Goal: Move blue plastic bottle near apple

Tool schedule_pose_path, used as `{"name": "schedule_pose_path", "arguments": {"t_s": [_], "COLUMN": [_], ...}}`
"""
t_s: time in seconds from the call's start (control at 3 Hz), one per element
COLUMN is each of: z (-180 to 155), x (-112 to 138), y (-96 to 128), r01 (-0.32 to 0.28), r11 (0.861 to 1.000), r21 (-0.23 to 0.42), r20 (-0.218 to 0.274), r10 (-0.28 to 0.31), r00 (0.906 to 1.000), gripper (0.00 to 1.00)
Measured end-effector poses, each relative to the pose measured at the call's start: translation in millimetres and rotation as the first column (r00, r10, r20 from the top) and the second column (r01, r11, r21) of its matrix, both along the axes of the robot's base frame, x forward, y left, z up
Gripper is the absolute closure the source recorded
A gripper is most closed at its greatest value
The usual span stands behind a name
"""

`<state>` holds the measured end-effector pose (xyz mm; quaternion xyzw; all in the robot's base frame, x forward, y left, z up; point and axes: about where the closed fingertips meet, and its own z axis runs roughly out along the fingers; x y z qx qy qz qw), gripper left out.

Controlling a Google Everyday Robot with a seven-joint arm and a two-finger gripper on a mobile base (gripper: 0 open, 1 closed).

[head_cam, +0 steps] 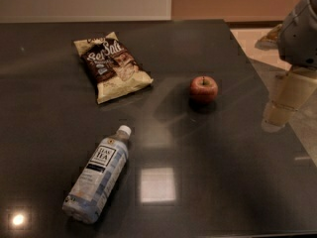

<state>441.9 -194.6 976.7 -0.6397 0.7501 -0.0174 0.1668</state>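
Observation:
The blue plastic bottle [97, 175] lies on its side at the front left of the dark table [223, 182], its white cap pointing to the back right. The apple [203, 89] stands upright right of the middle, well apart from the bottle. My gripper [278, 119] hangs at the right edge of the table, to the right of the apple and a little nearer to the front. It holds nothing that I can see and is far from the bottle.
A chip bag [113, 66] lies flat at the back left of the table. The table's right edge runs diagonally past the gripper, with pale floor [257, 38] beyond it. A wall stands behind the table.

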Motion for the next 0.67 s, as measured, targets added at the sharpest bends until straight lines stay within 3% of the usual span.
{"name": "schedule_pose_path", "arguments": {"t_s": [0.33, 0.67], "z": [-11, -24], "x": [9, 14], "y": [46, 93], "r01": [-0.163, -0.317], "r11": [0.986, 0.945], "r21": [0.045, 0.08], "r20": [-0.015, -0.022], "r10": [0.164, 0.32], "r00": [0.9863, 0.9472], "gripper": [0.0, 0.0]}}
